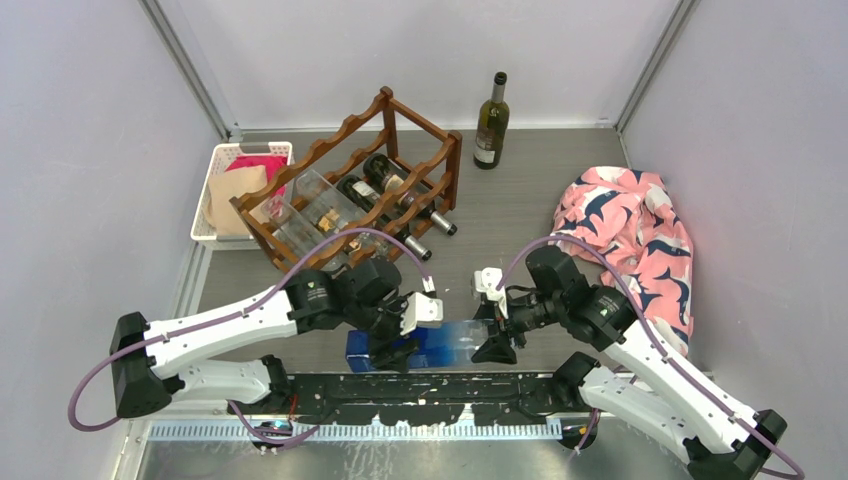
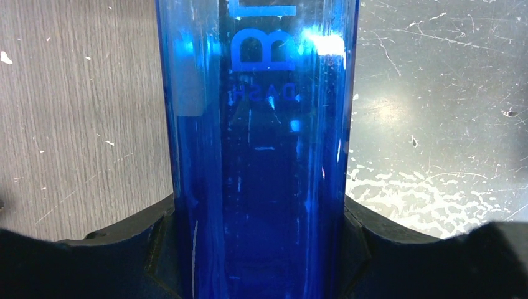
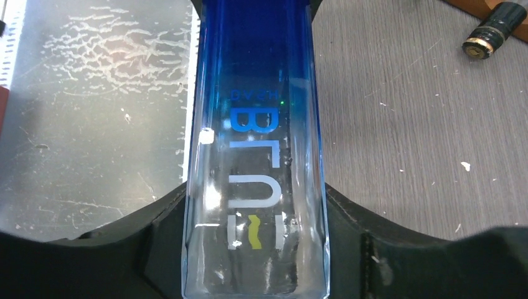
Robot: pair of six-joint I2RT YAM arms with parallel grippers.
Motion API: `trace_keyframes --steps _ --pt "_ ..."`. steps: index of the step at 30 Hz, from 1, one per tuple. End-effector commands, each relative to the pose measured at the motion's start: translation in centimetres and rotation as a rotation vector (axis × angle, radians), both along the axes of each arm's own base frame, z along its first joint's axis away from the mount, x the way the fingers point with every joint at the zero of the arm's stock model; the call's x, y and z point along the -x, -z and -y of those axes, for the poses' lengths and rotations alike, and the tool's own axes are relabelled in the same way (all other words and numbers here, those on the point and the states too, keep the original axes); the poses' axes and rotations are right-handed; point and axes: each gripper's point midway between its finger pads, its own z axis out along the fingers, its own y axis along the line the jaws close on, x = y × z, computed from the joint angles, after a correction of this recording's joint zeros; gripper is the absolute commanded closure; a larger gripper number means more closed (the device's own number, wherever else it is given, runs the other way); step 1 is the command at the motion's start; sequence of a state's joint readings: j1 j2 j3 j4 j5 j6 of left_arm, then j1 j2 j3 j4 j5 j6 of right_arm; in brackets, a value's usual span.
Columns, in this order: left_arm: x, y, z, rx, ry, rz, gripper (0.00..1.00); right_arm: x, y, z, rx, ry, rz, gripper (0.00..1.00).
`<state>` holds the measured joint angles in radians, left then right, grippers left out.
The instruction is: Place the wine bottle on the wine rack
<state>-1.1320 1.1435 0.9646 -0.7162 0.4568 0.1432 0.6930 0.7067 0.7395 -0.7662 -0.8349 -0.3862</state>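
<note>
Near the front edge of the grey wood-grain surface [image 1: 510, 220], midway between the two arm bases, the blue glass wine bottle [image 1: 440, 345] is held sideways in the air, flat-sided and fading from deep blue to clear. The left tool [image 1: 398, 350] is clamped across its dark blue end and the right tool [image 1: 498, 335] across its clear end. Both wrist views show black pads pressed against opposite flat faces. Two grips on a long, slippery body likely keep it level and stop it from rolling during a lift.

Toward the far left corner stands the dark reddish-brown wooden wine rack [image 1: 452, 165], with dark bottles [image 1: 395, 185] already resting in its lower cradles. The upper scalloped rails look free. A white plastic basket [image 1: 215, 195] sits just beside the rack at the left edge.
</note>
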Motion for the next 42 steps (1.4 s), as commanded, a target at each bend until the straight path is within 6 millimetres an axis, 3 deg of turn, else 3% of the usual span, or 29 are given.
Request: trace_keyframes --steps 1,4,6,10,11,13,15,22,28,33,38,42 --pt "-0.4 -5.8 3.1 0.221 0.059 0.063 1.0 -0.4 -2.2 -0.4 -0.049 -0.011 0.07 0.39" --pt "-0.4 -5.8 3.0 0.222 0.061 0.067 1.0 -0.2 -2.2 -0.3 -0.044 -0.015 0.06 0.72" --pt "-0.5 -5.8 3.0 0.221 0.06 0.07 1.0 0.0 -2.2 -0.2 -0.042 -0.013 0.056 0.87" --pt "-1.1 -5.6 3.1 0.219 0.032 0.092 1.0 0.2 -3.2 0.0 -0.066 0.02 0.052 0.97" --pt "-1.2 -5.5 3.2 0.219 0.025 0.095 0.93 0.1 -3.8 0.0 -0.08 0.036 0.056 0.98" --pt "-1.4 -5.2 3.3 0.224 0.007 0.097 0.63 0.1 -4.4 0.2 -0.102 0.062 0.067 0.99" --pt "-1.6 -5.1 3.5 0.231 -0.008 0.101 0.43 0.0 -4.8 0.3 -0.117 0.09 0.079 0.99" --pt "-2.6 -5.8 3.6 0.269 -0.052 0.148 0.12 -0.5 -4.7 1.1 -0.092 0.158 0.089 0.99" --pt "-3.1 -9.3 3.3 0.346 -0.089 0.203 0.05 -1.0 -4.6 2.0 -0.067 0.213 0.125 0.99" --pt "-4.0 -13.9 2.7 0.4 -0.175 0.236 0.05 -1.7 -4.7 2.7 -0.078 0.296 0.15 0.99" --pt "-5.8 -19.4 1.7 0.458 -0.272 0.331 0.01 -2.6 -5.6 3.2 -0.128 0.378 0.194 0.99" --pt "-8.1 -22.2 0.8 0.467 -0.345 0.412 0.0 -3.8 -6.1 3.7 -0.138 0.456 0.23 0.99"
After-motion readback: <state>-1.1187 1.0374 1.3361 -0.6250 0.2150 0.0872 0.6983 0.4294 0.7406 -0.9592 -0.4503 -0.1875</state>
